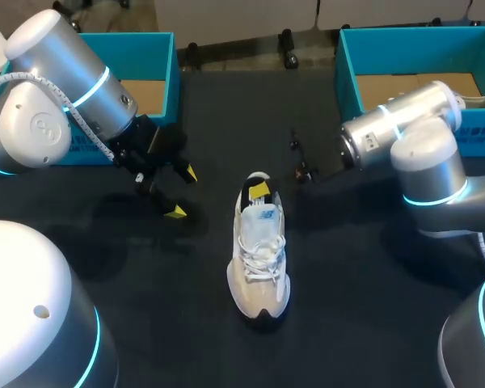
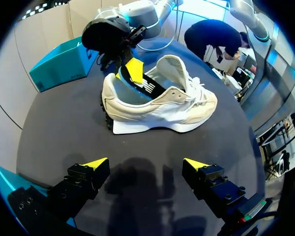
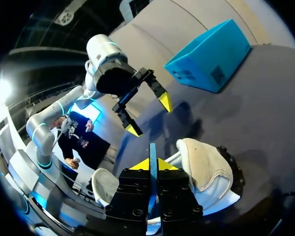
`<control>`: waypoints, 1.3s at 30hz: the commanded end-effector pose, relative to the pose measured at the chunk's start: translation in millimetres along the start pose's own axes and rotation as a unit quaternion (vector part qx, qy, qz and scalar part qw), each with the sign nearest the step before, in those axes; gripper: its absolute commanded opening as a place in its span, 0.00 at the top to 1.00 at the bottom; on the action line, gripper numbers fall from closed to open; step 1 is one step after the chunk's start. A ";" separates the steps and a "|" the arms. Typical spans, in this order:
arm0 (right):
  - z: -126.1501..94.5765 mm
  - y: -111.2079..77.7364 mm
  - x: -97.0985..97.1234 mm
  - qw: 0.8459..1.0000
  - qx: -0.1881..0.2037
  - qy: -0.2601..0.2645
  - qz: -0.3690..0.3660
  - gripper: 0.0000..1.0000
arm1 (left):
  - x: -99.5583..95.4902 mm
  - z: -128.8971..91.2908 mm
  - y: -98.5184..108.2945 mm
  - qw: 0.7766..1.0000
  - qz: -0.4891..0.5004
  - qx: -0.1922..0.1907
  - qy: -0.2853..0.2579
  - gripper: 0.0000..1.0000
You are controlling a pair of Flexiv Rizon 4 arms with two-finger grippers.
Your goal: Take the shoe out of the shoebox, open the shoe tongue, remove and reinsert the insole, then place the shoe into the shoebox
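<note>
The shoe (image 1: 259,259) is already out of its box and stands on its sole in the middle of the tabletop (image 1: 356,307), laces up and mouth wide open. The step in hand looks to be the insole (image 2: 150,87) — a dark strip slanting up out of the shoe's heel end, part inside and part out. I cannot tell whether it is on its way out or back in. At the least, the insole has yet to be seated flat and the shoe put away. The left shoebox (image 1: 168,73) and the right shoebox (image 1: 347,77) stand well beyond the shoe, one to each side.

The right arm comes in low over the shoe's heel, and the right fingers (image 1: 260,191) are together, clamped on the insole's upper edge. The left arm hangs beside the shoe without touching it — the left fingers (image 1: 176,212) are spread wide and hold nothing.
</note>
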State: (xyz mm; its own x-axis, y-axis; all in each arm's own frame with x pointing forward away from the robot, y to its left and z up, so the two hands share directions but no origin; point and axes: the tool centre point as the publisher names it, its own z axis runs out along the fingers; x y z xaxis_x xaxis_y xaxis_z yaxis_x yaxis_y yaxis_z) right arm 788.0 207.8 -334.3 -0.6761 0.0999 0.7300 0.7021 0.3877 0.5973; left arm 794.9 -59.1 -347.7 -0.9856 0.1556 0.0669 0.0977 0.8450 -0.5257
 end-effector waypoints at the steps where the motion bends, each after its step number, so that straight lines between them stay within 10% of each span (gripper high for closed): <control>1: 8.6 -3.5 -4.4 1.000 0.003 0.003 0.005 1.00 | 1.4 -0.1 0.2 1.000 0.000 -0.001 -0.001 0.00; 18: 15.6 -17.9 7.8 1.000 -0.001 0.004 0.031 1.00 | 1.4 -0.1 0.2 1.000 0.000 -0.001 -0.001 0.00; 21: 13.1 -12.9 8.5 1.000 0.001 -0.001 0.026 0.74 | 1.4 -0.1 0.2 1.000 0.000 -0.001 -0.001 0.00; 39: 2.2 17.7 19.1 0.999 0.020 -0.030 -0.008 0.62 | 1.4 -0.1 0.2 1.000 0.000 -0.001 -0.001 0.00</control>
State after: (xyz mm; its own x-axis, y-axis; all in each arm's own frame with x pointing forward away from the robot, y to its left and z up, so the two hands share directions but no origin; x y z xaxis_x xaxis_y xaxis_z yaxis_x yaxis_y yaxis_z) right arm 786.4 217.7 -315.0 -0.6984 0.1406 0.7017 0.6846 0.4170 0.5978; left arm 794.9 -59.1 -347.7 -0.9856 0.1556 0.0669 0.0977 0.8450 -0.5257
